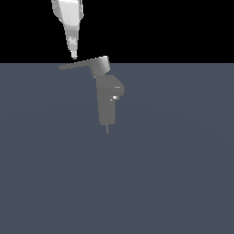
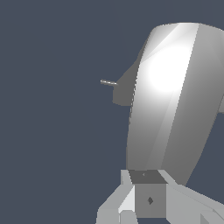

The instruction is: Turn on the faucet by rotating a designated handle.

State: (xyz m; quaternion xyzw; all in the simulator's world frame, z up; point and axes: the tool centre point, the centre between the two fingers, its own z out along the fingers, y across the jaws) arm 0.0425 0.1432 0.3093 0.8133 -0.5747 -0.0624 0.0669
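The faucet (image 1: 107, 103) is a small grey upright block with a rounded bulge and a white spot, standing mid-scene in the exterior view. Its handle (image 1: 81, 65) is a long thin lever that reaches from a chunky hub (image 1: 101, 65) toward the exterior view's left. My white gripper (image 1: 74, 55) comes down from above. Its fingers look closed to one narrow tip, just above the lever's outer half and holding nothing. In the wrist view the handle (image 2: 170, 100) fills much of the frame's right half close up, with the gripper (image 2: 146, 197) at its near end.
The faucet stands on a flat dark blue-grey surface (image 1: 173, 173) with a black background behind. In the wrist view part of the faucet body (image 2: 123, 92) and a thin pin (image 2: 107, 82) show beyond the handle.
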